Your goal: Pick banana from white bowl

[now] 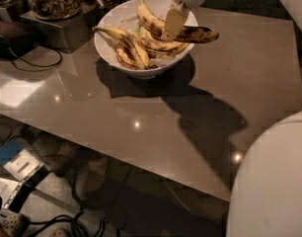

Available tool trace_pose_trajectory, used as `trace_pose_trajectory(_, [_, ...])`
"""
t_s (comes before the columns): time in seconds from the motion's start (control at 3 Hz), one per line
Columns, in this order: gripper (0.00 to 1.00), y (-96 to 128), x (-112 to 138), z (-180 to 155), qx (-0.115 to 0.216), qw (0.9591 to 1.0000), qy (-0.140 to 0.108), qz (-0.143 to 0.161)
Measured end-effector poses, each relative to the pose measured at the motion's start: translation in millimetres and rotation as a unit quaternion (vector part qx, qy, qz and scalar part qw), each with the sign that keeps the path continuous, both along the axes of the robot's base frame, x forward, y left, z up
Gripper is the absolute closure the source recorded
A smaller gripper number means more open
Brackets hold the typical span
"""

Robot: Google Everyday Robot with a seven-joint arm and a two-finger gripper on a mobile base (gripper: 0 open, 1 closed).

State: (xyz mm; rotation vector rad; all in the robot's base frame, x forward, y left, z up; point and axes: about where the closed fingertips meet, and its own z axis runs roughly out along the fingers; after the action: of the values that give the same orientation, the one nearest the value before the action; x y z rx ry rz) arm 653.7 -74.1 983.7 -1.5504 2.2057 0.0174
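Tabletop (141, 107), one white bowl (107, 51), tool (171, 28) above clasping one banana (199, 33)

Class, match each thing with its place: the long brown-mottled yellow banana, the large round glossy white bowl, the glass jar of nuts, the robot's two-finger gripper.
Column one:
1. long brown-mottled yellow banana
2. large round glossy white bowl
3. glass jar of nuts
4. two-finger gripper

Column two:
A. on the grey table, holding other bananas
B. top left, beside the bowl
C. above the bowl, shut on the banana
D. in the gripper, dark end past the bowl's rim

Pairs: 1-D, 2-A, 3-B, 4-C.
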Motion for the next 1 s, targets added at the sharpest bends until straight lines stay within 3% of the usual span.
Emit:
trace_pose_trajectory(0.33, [1.0, -12.0, -20.4, 5.2, -0.01, 0.9999, 0.006, -0.009])
trace_pose_trajectory(0.67, [1.0, -28.5, -63.8, 2.3, 0.002, 0.999, 0.032, -0.032])
trace_pose_trajectory(1.0, [1.0, -45.8, -107.3, -9.3, 0.008, 0.9955, 0.068, -0.065])
